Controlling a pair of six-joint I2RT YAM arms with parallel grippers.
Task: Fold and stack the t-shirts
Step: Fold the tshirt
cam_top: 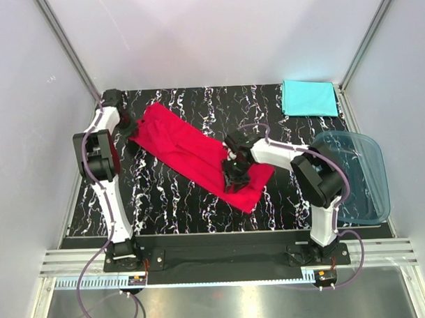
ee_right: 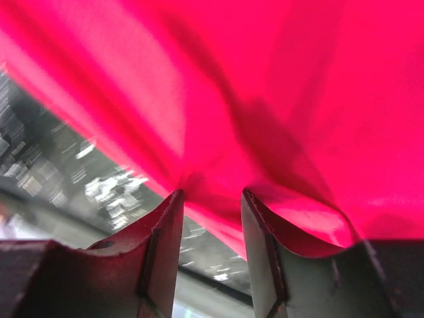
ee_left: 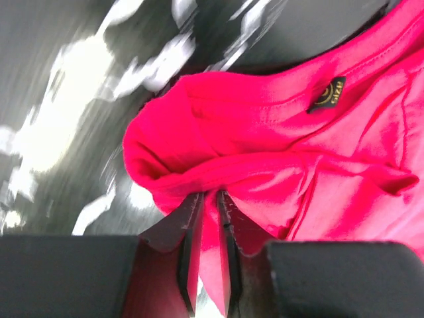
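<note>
The red t-shirt (cam_top: pixel 191 154) lies in a long diagonal band on the black marbled table, from the far left to near the middle right. My left gripper (cam_top: pixel 133 138) is shut on a bunched fold at the shirt's far-left end; in the left wrist view (ee_left: pixel 211 193) cloth runs between the jaws, close to the size label (ee_left: pixel 328 94). My right gripper (cam_top: pixel 235 175) is at the shirt's near-right end; in the right wrist view (ee_right: pixel 211 192) the jaws stand narrowly apart with red cloth (ee_right: pixel 278 99) gathered at the tips. The turquoise t-shirt (cam_top: pixel 308 98) lies folded at the far right corner.
A translucent blue plastic tub (cam_top: pixel 370 169) stands at the right edge of the table, beside the right arm. White walls enclose the table on three sides. The marbled tabletop (cam_top: pixel 165 195) shows near and left of the red shirt.
</note>
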